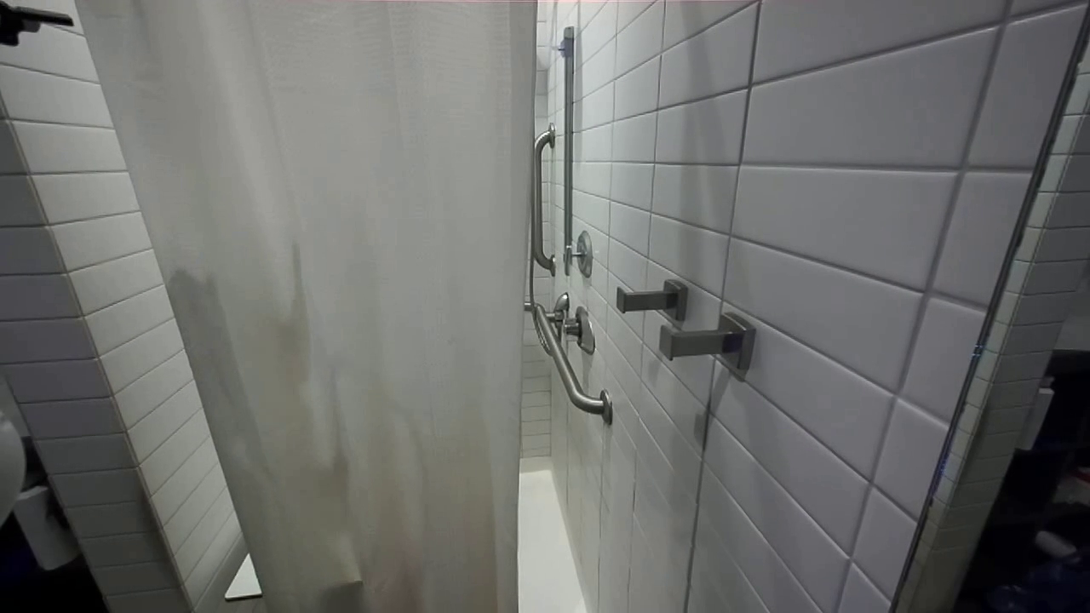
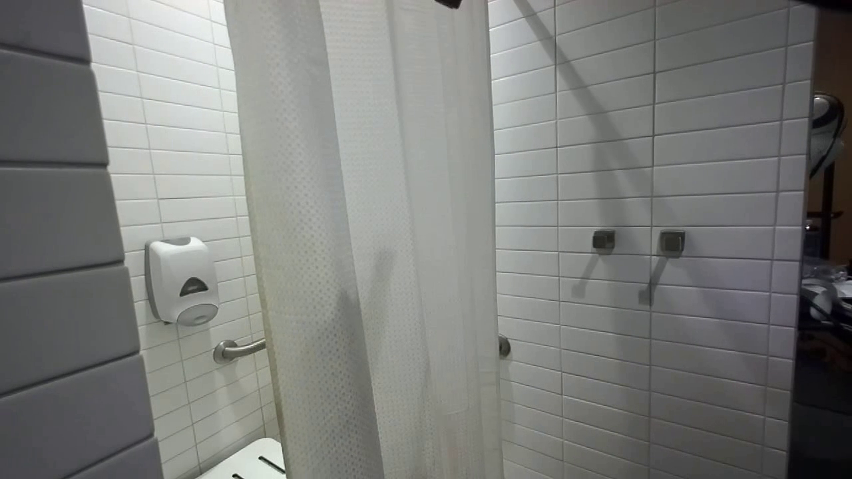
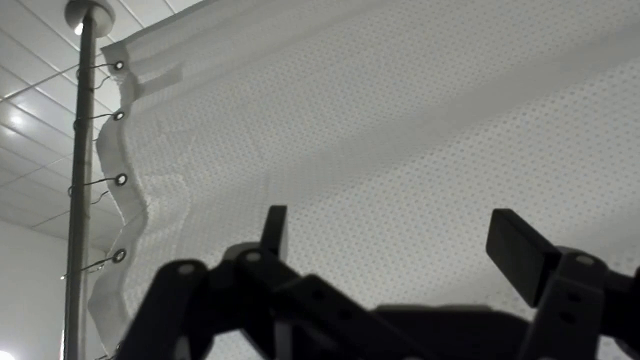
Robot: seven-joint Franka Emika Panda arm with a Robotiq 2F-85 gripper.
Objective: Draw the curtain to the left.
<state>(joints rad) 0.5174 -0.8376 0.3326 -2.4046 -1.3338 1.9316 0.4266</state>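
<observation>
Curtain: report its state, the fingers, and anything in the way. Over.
Fingers wide open, nothing gripped. Curtain hanging from rod, beyond the fingertips, contact unclear. No obstacle seen between the two in wrist view.

We see a white tiled wall point(image 1: 851, 221) along the right in both exterior views, crossed in an exterior view by a long diagonal shadow point(image 2: 586, 86). Two square metal wall pegs point(image 1: 707, 343) jut from it; farther in we make out a bent steel grab bar point(image 1: 565, 366) and a slim vertical rail point(image 1: 569, 153). A pale shower floor point(image 1: 541, 528) reaches toward the far end. On the left we find a white soap dispenser point(image 2: 186, 273) and, lower, a slotted white seat point(image 2: 249, 459); nearer us stands a shaded tiled corner point(image 2: 60, 223). In the wrist view we notice a metal rod point(image 3: 79, 190) and a bright glow point(image 3: 6, 355), both at left.
</observation>
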